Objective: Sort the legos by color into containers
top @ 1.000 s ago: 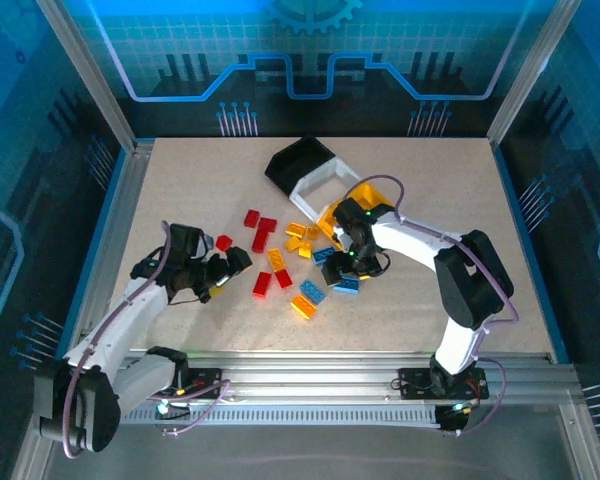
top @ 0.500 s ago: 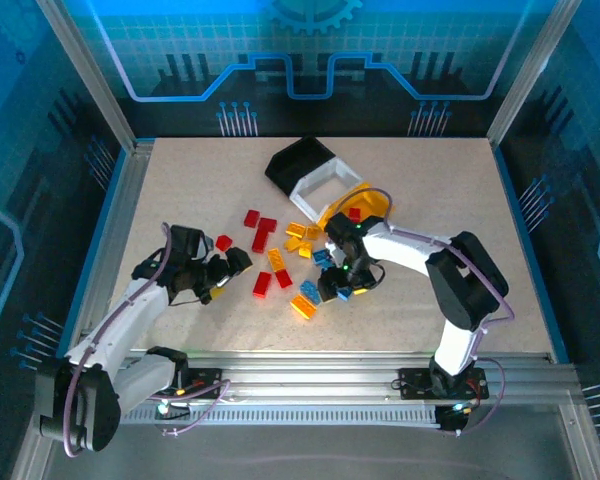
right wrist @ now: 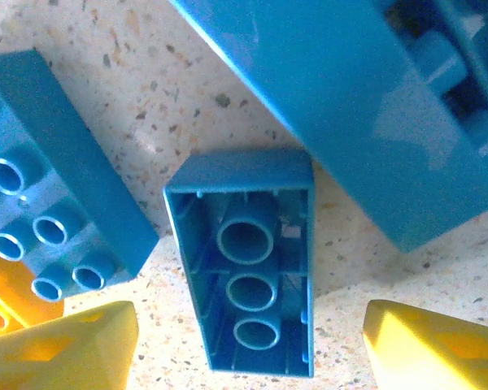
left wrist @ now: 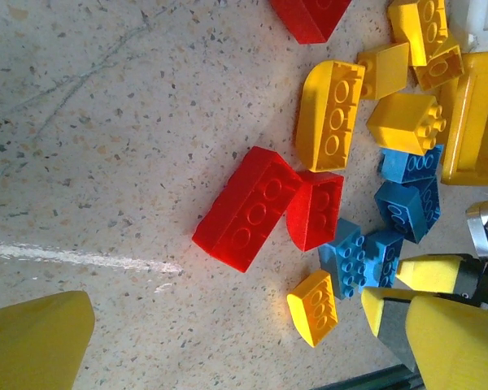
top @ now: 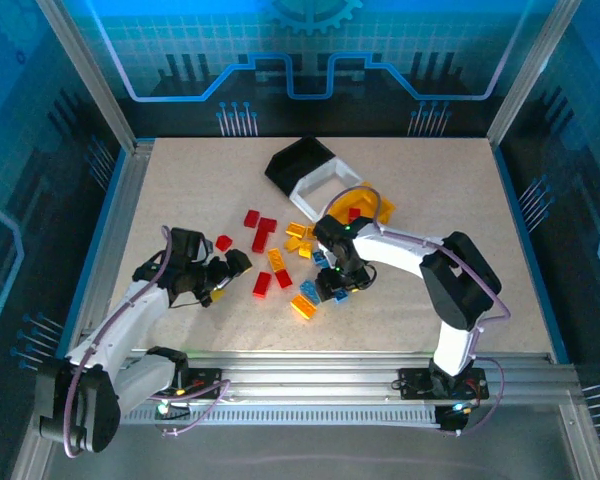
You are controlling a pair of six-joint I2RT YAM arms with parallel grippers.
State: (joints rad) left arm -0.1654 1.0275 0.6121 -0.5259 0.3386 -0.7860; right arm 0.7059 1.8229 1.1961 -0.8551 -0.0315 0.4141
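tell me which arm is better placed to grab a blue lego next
Right. The right gripper is down among the blue legos, with an upside-down blue brick lying between its open fingertips, not yet gripped. The left gripper sits open off to the side.

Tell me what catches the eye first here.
A bright scatter of red, yellow and blue bricks lies mid-table. An upturned blue brick lies between the right arm's open jaws. Beyond the pile stand three joined bins, black, white and yellow.
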